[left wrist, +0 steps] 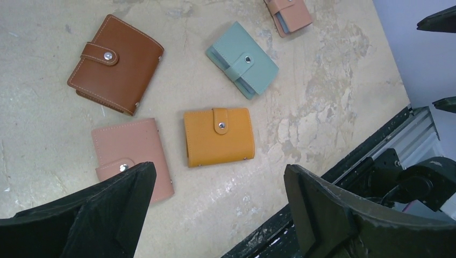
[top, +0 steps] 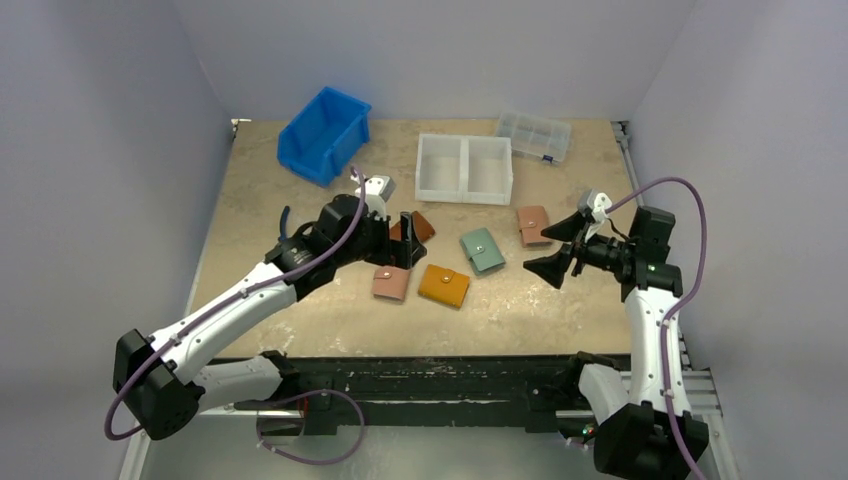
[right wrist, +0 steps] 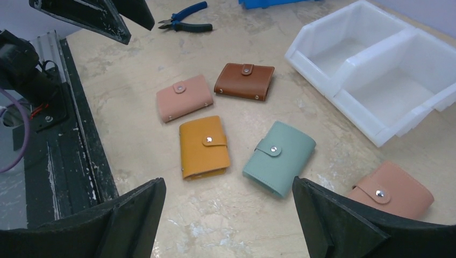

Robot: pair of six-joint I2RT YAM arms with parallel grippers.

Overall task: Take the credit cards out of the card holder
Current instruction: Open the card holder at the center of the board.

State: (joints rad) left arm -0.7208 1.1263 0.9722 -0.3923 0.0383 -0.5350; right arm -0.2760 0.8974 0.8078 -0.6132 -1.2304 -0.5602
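Observation:
The mustard-orange card holder (top: 443, 285) (left wrist: 218, 137) (right wrist: 204, 148) lies flat on the table with its snap tab fastened. The credit cards are hidden inside it. My left gripper (top: 408, 243) (left wrist: 219, 174) hovers open just behind and left of the holder, with nothing between its fingers. On the right, my right gripper (top: 553, 248) (right wrist: 228, 187) is also open and empty, raised above the table and facing the holder from some way off.
Around the holder lie a brown wallet (top: 420, 228), a pink wallet (top: 390, 284), a teal wallet (top: 482, 250) and a second pink wallet (top: 533, 224). Further back stand a blue bin (top: 323, 135), a white two-compartment tray (top: 464, 168) and a clear box (top: 534, 136). Pliers (right wrist: 185, 17) lie left.

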